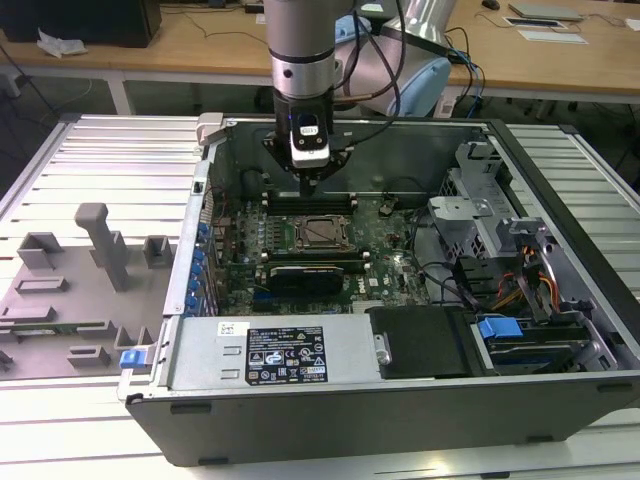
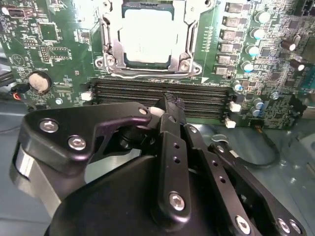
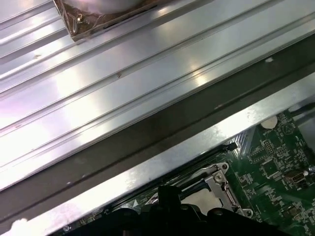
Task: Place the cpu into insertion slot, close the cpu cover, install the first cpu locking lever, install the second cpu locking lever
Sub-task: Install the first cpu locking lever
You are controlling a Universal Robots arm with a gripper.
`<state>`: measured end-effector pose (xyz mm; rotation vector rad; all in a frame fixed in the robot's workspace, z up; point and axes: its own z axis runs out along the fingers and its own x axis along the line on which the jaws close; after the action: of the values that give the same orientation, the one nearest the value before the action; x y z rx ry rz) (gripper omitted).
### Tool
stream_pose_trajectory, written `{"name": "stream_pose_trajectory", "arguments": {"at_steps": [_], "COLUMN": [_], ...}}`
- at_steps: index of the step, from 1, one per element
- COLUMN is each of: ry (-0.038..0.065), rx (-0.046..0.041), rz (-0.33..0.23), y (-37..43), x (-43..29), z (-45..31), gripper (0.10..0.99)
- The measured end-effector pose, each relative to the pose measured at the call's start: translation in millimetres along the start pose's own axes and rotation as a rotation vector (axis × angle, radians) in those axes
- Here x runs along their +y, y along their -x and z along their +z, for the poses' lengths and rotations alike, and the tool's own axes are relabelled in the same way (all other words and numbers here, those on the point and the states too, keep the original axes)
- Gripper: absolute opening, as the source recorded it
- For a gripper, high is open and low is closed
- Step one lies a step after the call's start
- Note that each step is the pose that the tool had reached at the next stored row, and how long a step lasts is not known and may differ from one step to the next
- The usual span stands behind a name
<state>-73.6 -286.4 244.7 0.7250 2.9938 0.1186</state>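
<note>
Cpu [image 2: 147,32] lay seated flat in the insertion slot [image 2: 147,65] on the green motherboard [image 2: 49,59], silver face up; the cpu cover [image 2: 109,46] lay down over it, its metal frame bordering the chip on every side visible in the second wrist view. The gripper [image 2: 171,103] hung above the long black memory slots [image 2: 123,91], just beside the socket and clear of it; its fingers were drawn together at the tips, with nothing held between them. In the exterior view the gripper [image 1: 308,186] pointed straight down inside the open computer case [image 1: 400,410], near the socket's edge farther from the camera.
</note>
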Motion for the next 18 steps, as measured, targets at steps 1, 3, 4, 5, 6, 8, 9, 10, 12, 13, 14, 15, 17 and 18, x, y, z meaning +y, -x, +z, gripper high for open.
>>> {"name": "stream_pose_trajectory", "arguments": {"at_steps": [1, 3, 4, 5, 6, 8, 9, 10, 12, 13, 14, 15, 17, 18], "ry": [-0.001, -0.001, -0.001, -0.001, -0.002, -0.005, -0.007, -0.012, -0.015, -0.015, -0.014, -0.014, -0.014, -0.015], "rx": [0.0008, 0.0012, 0.0019, 0.0026, 0.0036, 0.0065, 0.0072, 0.0075, 0.0081, 0.0092, 0.0102, 0.0114, 0.0128, 0.0133], "rz": [0.000, -0.002, -0.003, -0.004, -0.005, -0.008, -0.010, -0.020, -0.040, -0.059, -0.073, -0.090, -0.115, -0.125], "y": [0.0, 4.8, 8.2, 10.7, 13.6, 19.4, 20.4, 21.0, 21.1, 21.1, 21.2, 21.2, 21.4, 21.6], "x": [0.0, 2.5, 4.2, 5.4, 6.8, 9.3, 9.6, 9.3, 9.1, 9.1, 9.1, 9.0, 8.6, 8.3], "z": [0.0, 0.5, 0.8, 1.0, 1.3, 1.8, 1.9, 2.1, 2.2, 2.3, 2.4, 2.6, 2.8, 2.8], "gripper": [0.106, 0.106, 0.106, 0.106, 0.106, 0.106, 0.106, 0.106, 0.106, 0.106, 0.106, 0.106, 0.106, 0.106]}}
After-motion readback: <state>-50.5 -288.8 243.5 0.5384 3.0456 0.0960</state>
